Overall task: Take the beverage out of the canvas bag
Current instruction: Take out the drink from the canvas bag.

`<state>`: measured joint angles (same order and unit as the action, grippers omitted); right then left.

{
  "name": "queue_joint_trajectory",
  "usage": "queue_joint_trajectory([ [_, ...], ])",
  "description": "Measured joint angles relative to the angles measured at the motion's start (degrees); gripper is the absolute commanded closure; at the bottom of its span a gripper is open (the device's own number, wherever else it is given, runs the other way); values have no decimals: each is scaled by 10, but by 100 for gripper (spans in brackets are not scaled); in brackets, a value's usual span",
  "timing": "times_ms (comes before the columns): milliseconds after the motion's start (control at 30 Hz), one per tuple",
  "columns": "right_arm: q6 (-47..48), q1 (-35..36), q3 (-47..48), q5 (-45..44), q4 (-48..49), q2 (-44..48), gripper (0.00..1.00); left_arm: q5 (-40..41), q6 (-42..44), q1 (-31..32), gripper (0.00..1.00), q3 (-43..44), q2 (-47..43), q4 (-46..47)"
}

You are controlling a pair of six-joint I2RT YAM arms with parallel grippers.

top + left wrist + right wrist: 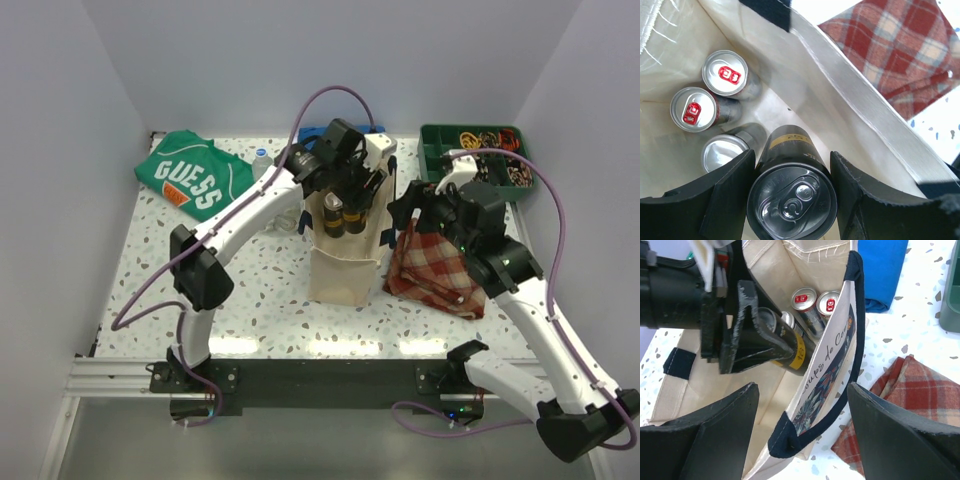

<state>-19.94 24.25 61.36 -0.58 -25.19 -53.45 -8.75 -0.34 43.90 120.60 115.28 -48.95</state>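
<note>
We see the canvas bag point(345, 270) standing upright near the middle of the table point(260, 310), with the red plaid cloth point(435, 265) lying just beside it toward the right edge. The left gripper point(792, 156) reaches down into the bag's open mouth and is clamped across a black can point(791, 202). Its two pads press against opposite sides of the can's body, just under the top rim. The right wrist view shows the can leaning inside the bag and not yet above its rim. Three silver cans point(725, 72) stand deeper in the bag, close to the black one.

The right gripper point(802, 390) hangs beside the bag with its jaws spread wide, holding nothing. The bag's navy handle point(855, 330) runs between its fingers.

We judge the can to be rigid, smooth and fairly weighty if full, so it could slide in the pads. The grip near the top of its body seems sound to us. The canvas is soft, and its wall or handle may sag and snag the can on the way up, so we would lift straight up and steady the bag's rim
</note>
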Motion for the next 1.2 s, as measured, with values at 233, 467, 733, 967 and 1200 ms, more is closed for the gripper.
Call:
queue_joint_trajectory([
  [233,-7,0,-3,0,-4,10,24,-31,14,0,100,8,-28,-31],
  [467,-16,0,-11,0,-5,17,24,-57,17,0,100,8,-57,-40],
  [733,-22,0,-16,0,-6,18,24,-72,17,0,100,8,-91,-44],
  [967,-26,0,-16,0,-6,18,24,-73,15,0,100,8,-133,-43],
  [1200,-26,0,-22,0,-6,19,24,-58,12,0,100,5,-188,-26],
])
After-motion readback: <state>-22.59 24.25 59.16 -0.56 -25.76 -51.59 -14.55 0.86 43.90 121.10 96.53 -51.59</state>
